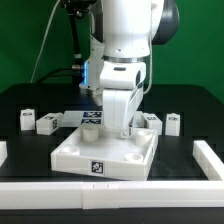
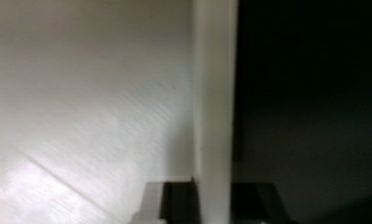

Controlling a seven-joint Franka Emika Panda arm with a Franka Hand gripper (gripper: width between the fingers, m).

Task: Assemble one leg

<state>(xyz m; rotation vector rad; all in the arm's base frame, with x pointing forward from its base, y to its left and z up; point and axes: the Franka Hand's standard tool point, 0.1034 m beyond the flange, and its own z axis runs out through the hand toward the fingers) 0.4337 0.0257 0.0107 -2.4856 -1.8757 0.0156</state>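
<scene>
The large white square tabletop (image 1: 78, 152) lies in the middle of the black table, with a tag on its front wall. My gripper (image 1: 120, 126) hangs low over its far right part. In the wrist view the gripper (image 2: 213, 205) is shut on the tabletop's thin white side wall, which runs away from between the two dark fingers (image 2: 174, 203). The tabletop's white surface (image 2: 76, 110) lies on one side of the wall and the black table on the other. In the exterior view the hand hides the held part of the wall.
Two loose legs (image 1: 26, 119) (image 1: 47, 124) lie at the exterior view's left, and two more (image 1: 152, 120) (image 1: 172, 122) at its right. The marker board (image 1: 90, 118) lies behind the tabletop. A white rail (image 1: 110, 190) runs along the front and another (image 1: 210, 156) at the right.
</scene>
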